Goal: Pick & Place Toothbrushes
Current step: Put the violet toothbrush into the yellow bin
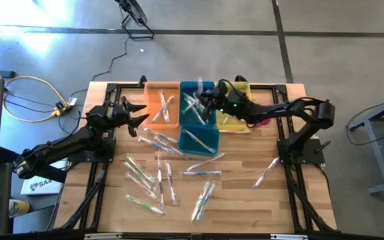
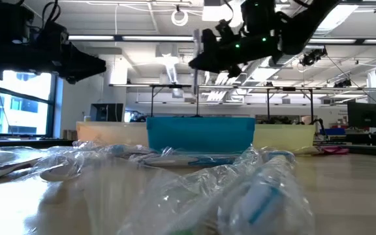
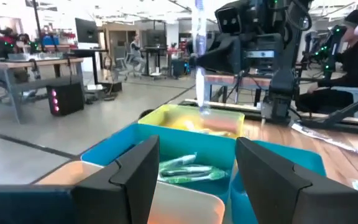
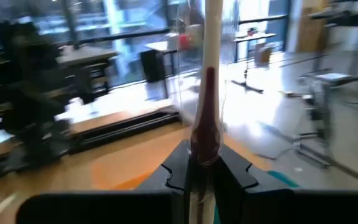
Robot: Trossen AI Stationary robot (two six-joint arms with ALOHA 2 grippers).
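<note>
1. Wooden table [image 1: 245, 200], lower half of the high view: loose toothbrushes [image 1: 149, 179] lie scattered, still to sort.
2. Blue bins [image 1: 199, 127], upper centre: some brushes already inside; release low over the matching bin.
3. Right gripper [image 1: 202, 101], above those bins, is clamped on one wrapped toothbrush [image 4: 209, 93] hanging upright.
4. Left gripper [image 1: 141, 115], centre left, stands wide apart, holding nothing.

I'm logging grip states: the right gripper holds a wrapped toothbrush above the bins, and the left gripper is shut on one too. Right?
Not quite. The left gripper is open and empty, as the left wrist view shows. The right gripper does hold a wrapped toothbrush above the bins.
</note>
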